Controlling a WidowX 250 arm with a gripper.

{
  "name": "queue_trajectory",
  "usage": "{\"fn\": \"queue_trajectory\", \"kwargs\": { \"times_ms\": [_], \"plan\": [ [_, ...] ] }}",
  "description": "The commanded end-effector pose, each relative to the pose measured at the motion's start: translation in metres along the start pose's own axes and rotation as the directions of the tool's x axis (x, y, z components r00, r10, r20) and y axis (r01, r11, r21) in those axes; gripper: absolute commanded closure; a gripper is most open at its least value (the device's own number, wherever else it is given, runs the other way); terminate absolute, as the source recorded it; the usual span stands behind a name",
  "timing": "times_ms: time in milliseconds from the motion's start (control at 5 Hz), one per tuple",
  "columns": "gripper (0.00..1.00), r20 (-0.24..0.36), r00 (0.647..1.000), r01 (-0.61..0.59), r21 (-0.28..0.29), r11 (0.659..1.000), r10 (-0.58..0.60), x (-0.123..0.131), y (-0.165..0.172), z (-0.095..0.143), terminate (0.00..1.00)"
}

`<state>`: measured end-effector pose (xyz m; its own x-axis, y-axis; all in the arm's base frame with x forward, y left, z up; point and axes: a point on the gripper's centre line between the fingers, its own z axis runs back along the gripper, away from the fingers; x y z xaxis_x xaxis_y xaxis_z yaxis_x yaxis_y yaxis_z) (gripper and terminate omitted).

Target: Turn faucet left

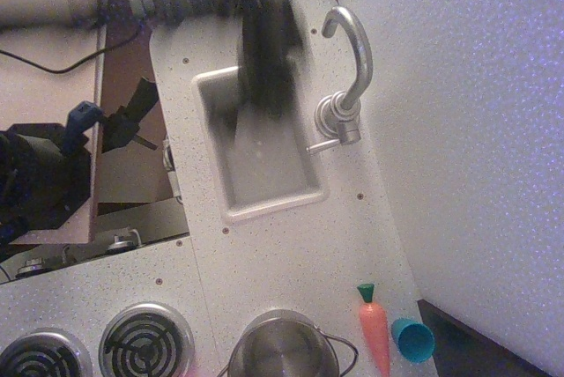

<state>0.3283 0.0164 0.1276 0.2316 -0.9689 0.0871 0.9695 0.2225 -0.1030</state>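
The shiny silver faucet (345,77) stands at the right rim of the sink (264,196). Its arched spout curves up toward the top of the frame and ends over the counter, not over the basin. Its thin side lever (319,146) points left toward the basin. My gripper (269,95) is a dark, motion-blurred shape hanging over the upper part of the basin, just left of the spout and apart from it. The blur hides whether its fingers are open or shut. The arm runs off to the upper left.
A steel pot (284,351) sits at the bottom edge, beside two stove burners (145,342). A toy carrot (374,328) and a blue cup (412,339) lie at the bottom right. A white wall (467,130) closes the right side. Cables run along the top.
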Motion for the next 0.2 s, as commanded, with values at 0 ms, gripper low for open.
{"fn": "queue_trajectory", "kwargs": {
  "times_ms": [0],
  "plan": [
    [0.00, -0.243, 0.914, 0.355, 0.090, 0.931, -0.325, 0.0659, 0.0137, -0.0048, 1.00]
  ]
}}
